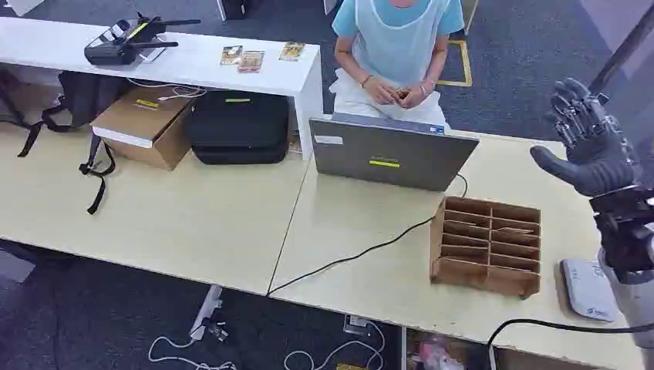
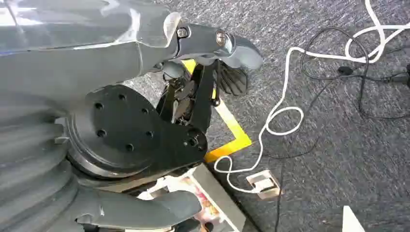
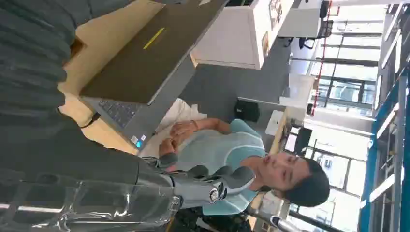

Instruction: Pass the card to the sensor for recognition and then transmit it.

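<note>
My right hand [image 1: 592, 150] is raised above the table's right end, fingers spread, palm facing the person, with nothing in it. In the right wrist view its fingers [image 3: 212, 186] stretch toward the seated person [image 3: 241, 154]. A white flat sensor [image 1: 589, 289] lies on the table below that arm. Three cards [image 1: 251, 58] lie on the white counter at the back. The person [image 1: 397, 38] sits behind the laptop [image 1: 389, 150] with both hands together; I cannot tell if they hold a card. My left hand [image 2: 145, 48] hangs over the carpet, holding nothing.
A brown slotted wooden rack [image 1: 486, 245] stands right of the laptop, near the sensor. A black cable [image 1: 362, 250] runs across the beige table [image 1: 193, 216]. A cardboard box [image 1: 146, 123] and black case [image 1: 237, 127] sit under the white counter. White cables [image 2: 285, 111] lie on the floor.
</note>
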Available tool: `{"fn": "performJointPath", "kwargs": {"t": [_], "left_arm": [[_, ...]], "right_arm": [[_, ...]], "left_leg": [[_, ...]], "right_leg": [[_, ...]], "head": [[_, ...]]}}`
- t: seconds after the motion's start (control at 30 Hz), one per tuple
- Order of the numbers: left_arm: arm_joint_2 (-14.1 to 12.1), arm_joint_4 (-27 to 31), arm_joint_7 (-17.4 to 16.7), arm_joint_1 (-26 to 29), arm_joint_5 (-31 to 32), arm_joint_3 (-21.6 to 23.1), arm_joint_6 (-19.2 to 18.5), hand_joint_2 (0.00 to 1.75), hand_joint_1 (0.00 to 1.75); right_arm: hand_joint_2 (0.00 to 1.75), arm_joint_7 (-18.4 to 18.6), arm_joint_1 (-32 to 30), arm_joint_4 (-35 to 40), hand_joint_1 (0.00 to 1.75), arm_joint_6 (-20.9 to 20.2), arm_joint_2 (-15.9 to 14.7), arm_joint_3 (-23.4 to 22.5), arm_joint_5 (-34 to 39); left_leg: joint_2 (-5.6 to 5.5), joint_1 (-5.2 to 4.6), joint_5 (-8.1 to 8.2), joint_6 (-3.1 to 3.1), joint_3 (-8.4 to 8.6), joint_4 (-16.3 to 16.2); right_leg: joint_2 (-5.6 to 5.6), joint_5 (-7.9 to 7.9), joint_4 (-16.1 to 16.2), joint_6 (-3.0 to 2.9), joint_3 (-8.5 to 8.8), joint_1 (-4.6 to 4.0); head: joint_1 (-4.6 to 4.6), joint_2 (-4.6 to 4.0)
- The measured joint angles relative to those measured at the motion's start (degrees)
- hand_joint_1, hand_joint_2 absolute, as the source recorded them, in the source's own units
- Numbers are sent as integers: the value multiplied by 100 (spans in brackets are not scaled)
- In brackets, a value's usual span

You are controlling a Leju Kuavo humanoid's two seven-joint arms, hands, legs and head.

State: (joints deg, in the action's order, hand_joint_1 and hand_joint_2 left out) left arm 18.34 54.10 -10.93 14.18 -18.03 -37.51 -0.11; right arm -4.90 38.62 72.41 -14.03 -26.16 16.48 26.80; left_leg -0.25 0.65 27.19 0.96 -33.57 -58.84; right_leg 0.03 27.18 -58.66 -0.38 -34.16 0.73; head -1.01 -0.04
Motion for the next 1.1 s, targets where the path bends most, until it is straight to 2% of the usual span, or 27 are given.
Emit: {"fn": "performJointPath", "kwargs": {"t": [0.4, 0.63, 0.9, 0.97, 1.1], "left_arm": [[0, -9, 0, -27, -190, -22, 142, 175, 0], [0, -35, 0, -52, -216, -85, 162, 175, 0], [-7, -153, 0, -140, -160, -179, 159, 175, 0], [-7, -171, 0, -149, -144, -212, 159, 175, 0], [-7, -177, 0, -172, -129, -236, 194, 175, 0]], "right_arm": [[175, 44, 188, -85, 0, -24, 0, 48, 207], [175, -17, 399, -100, 0, 509, -4, 212, -612], [175, 39, 742, -144, 0, 608, 79, 531, -857], [175, -13, 867, -181, 0, 822, 125, 641, -1185], [175, -162, 1171, -286, 0, 1973, 234, 975, -2869]], "left_leg": [[0, 0, 0, 0, 0, 0], [1, 0, 0, 0, 0, 0], [1, 1, 0, 0, 0, 0], [1, 0, 0, 0, -1, 0], [2, 0, -1, 0, 2, 0]], "right_leg": [[0, 0, 0, 0, 0, 0], [1, 0, 0, 0, 0, 0], [2, 0, 0, 0, 0, -1], [2, 0, -1, 0, 0, 0], [3, 0, -1, 0, 0, 0]], "head": [[-2, 0], [-2, 0], [0, 0], [-2, 0], [-2, 0]]}}
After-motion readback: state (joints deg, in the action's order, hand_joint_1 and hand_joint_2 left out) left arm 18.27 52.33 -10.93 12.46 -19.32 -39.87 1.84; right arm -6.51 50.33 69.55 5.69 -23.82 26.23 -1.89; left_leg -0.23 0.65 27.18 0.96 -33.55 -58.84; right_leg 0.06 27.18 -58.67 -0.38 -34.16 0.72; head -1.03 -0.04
